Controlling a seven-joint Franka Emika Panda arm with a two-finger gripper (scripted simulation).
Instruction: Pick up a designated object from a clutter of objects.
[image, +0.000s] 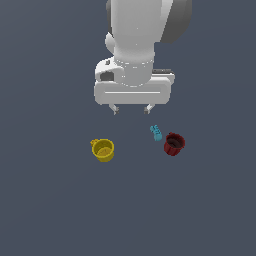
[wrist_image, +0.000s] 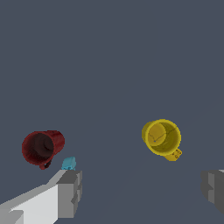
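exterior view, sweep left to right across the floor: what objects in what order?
yellow cup (its handle at the upper left) → cyan piece → dark red cup. The gripper hangs above, fingers apart, holding nothing.
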